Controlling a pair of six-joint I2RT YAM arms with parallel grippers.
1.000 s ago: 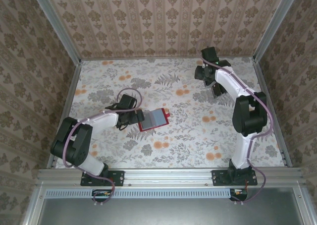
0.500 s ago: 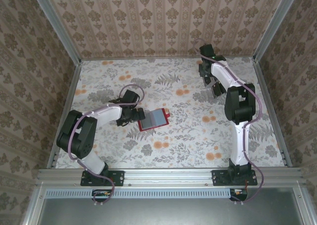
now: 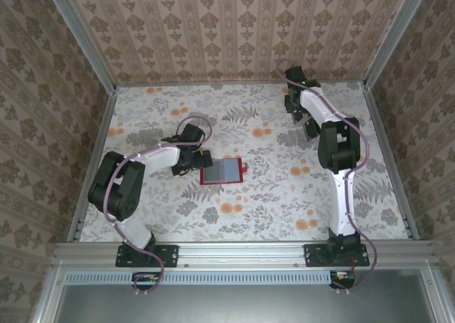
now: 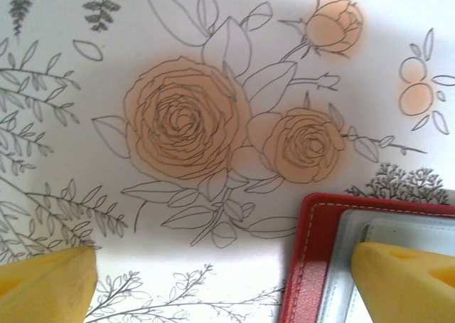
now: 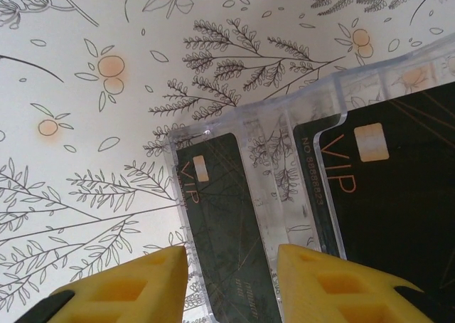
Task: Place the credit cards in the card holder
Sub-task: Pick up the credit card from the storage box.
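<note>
The card holder (image 3: 222, 171) lies open on the flowered table, greyish-blue inside up with a red border (image 4: 320, 259). My left gripper (image 3: 194, 159) is low at its left end and open: one yellow fingertip (image 4: 405, 277) hangs over the holder's inside, the other (image 4: 46, 284) over bare table, and nothing is held. At the back right, my right gripper (image 3: 298, 107) points down over a clear slotted rack (image 5: 274, 188) holding the black credit cards. Its jaws (image 5: 231, 284) are part open astride one upright card (image 5: 224, 223), with a gap on the left. More cards (image 5: 398, 195) stand to the right.
Patterned walls with metal posts close in the table on three sides. The rack stands near the back right corner. The flowered table surface (image 3: 270, 209) stretches between the holder and the near rail.
The card holder has turned from tilted to lying square, with the left gripper shifting at its left end. The right arm has drawn in over the rack and its jaws have narrowed slightly.
</note>
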